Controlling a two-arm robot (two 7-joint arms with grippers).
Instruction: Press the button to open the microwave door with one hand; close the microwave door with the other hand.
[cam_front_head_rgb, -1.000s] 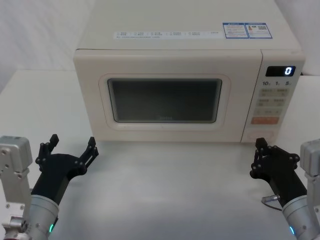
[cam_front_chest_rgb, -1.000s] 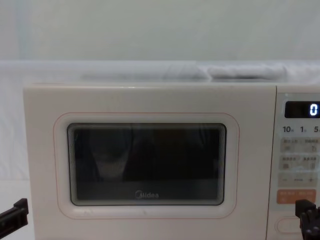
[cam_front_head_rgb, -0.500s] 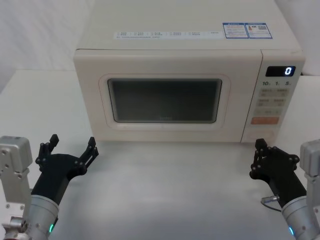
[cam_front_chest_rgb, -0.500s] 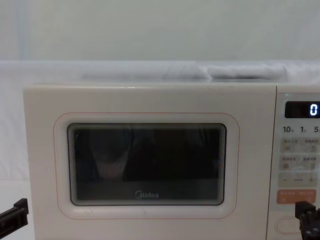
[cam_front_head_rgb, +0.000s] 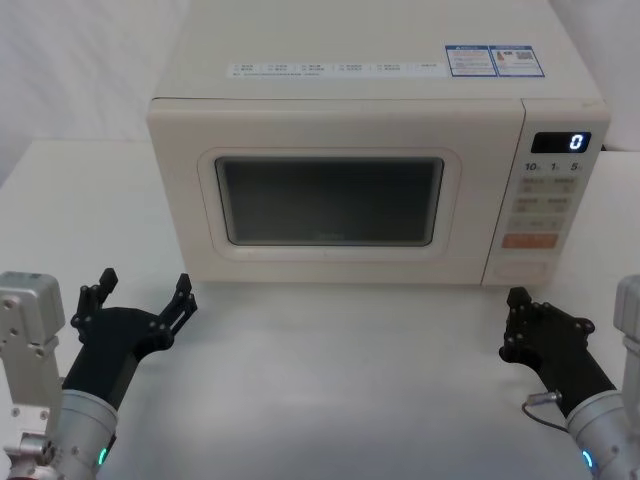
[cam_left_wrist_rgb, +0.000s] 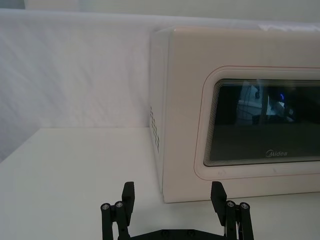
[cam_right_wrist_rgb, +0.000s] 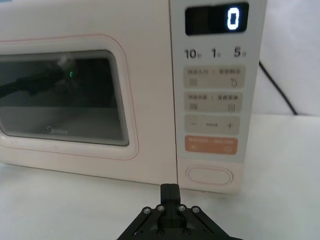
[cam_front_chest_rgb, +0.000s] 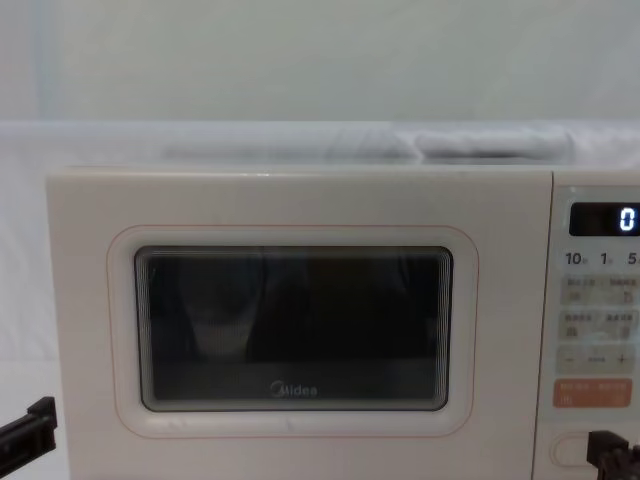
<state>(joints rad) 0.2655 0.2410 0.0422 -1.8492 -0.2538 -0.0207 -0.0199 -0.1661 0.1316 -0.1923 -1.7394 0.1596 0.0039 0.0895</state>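
Cream all over, the microwave door (cam_front_head_rgb: 330, 195) sits shut at the desk's back edge, its window facing me. My left gripper (cam_front_head_rgb: 140, 300) waits near the front-left corner, fingers spread wide, holding nothing. Over on the right, the oval button (cam_right_wrist_rgb: 209, 175) lies at the foot of the control panel (cam_front_head_rgb: 546, 205), its long axis level. My right gripper (cam_front_head_rgb: 517, 318), fingers pinched together and holding nothing, sits just before and below it (clearly the nearer arm), so I'd judge the press goes forward and slightly up.
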